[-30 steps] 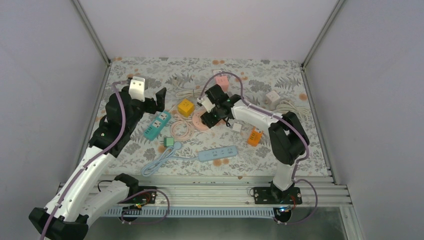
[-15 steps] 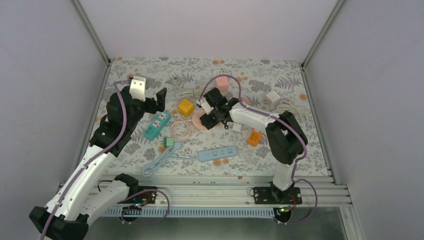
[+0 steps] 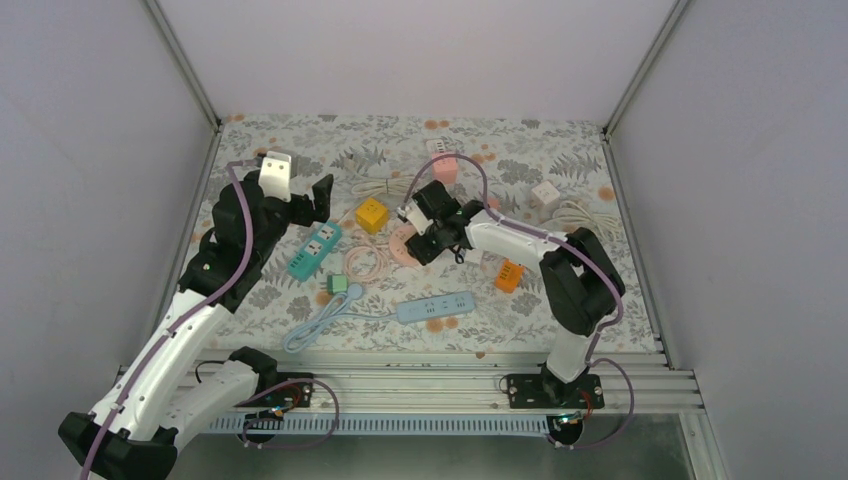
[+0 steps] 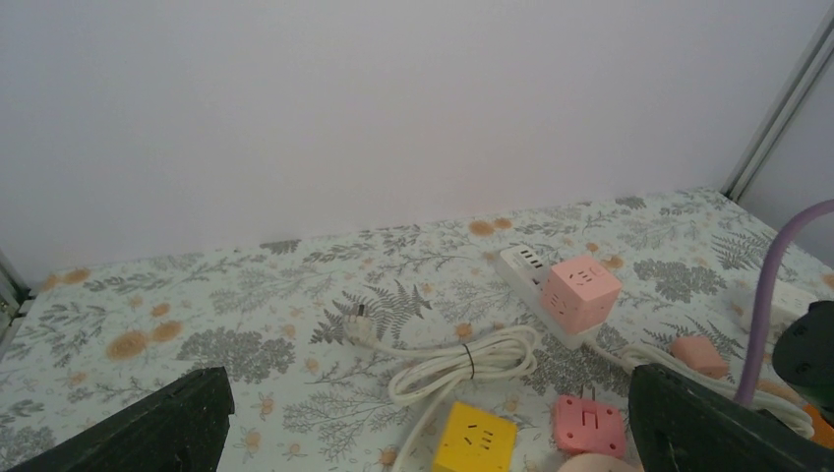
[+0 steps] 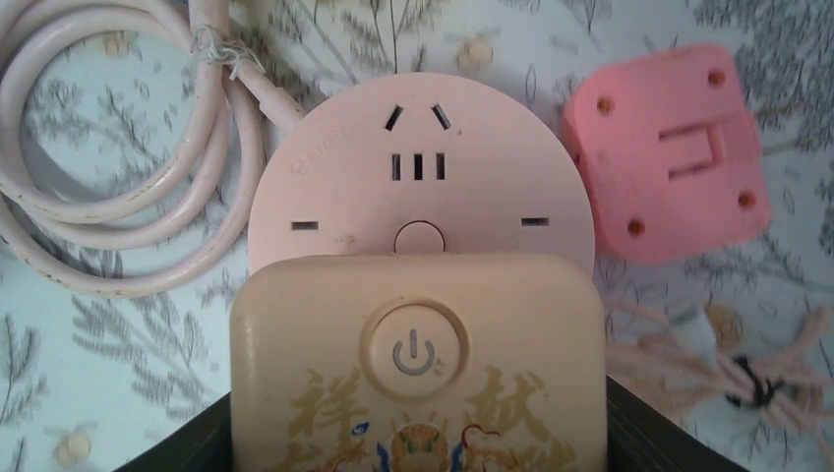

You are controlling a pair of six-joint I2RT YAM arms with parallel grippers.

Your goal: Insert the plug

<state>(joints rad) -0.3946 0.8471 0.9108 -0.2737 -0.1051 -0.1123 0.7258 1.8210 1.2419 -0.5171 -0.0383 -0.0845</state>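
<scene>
- Plug [image 5: 418, 364]: cream, smooth plastic, rounded rectangle with a round power button and gold print. It sits at lower centre of the right wrist view, covering the near rim of the round pink socket [image 5: 418, 187]; contact cannot be told.
- Right gripper [image 3: 423, 239]: dark fingers [image 5: 644, 433] clamped on the plug's sides.
- Left gripper [image 3: 320, 199]: fingers spread wide, holding nothing.
- Glossy pink cord [image 5: 128, 167], coiled, upper left; square pink adapter [image 5: 667, 152], upper right.
- Floral cloth [image 5: 98, 344] on the table; plain pale walls [image 4: 393, 98].

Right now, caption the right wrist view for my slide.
Gripped beige plug covering lower edge of round pink socket; pink adapter prong-side up at right, coiled pink cable left.
</scene>
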